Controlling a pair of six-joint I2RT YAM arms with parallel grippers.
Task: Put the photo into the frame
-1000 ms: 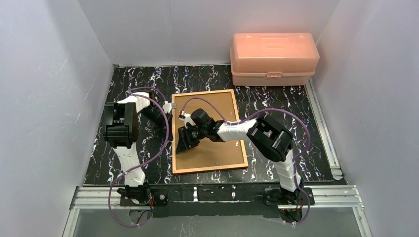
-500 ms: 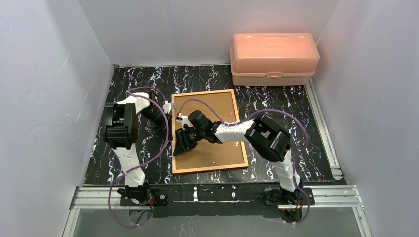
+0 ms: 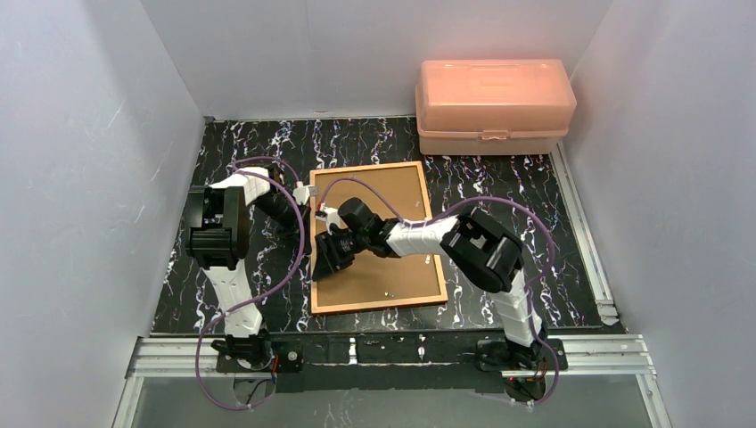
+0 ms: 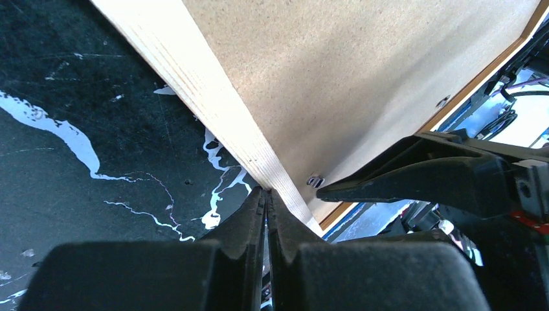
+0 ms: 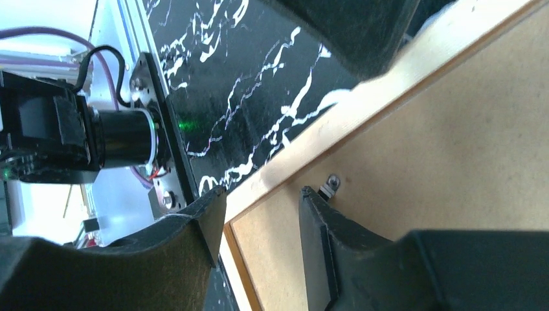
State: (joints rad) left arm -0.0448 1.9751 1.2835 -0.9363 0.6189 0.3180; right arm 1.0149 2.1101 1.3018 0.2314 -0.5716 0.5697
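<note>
Thin-railed orange-brown wooden frame [image 3: 379,305], flat, face down, brown backing board [image 3: 392,192] seated inside

frame [image 3: 365,167]: orange-brown rails
backing board [image 3: 397,192]: plain tan
desk [image 3: 508,192]: black, white marble veins
box [image 3: 493,94]: pale pink
cables [image 3: 304,227]: purple

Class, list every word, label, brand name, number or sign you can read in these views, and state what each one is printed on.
None can be read.
The pink box shows no label.
The frame and the backing board are plain.
The white veins on the table are pattern, not writing.
Any marking on the left arm or the right arm is too small to read.
</note>
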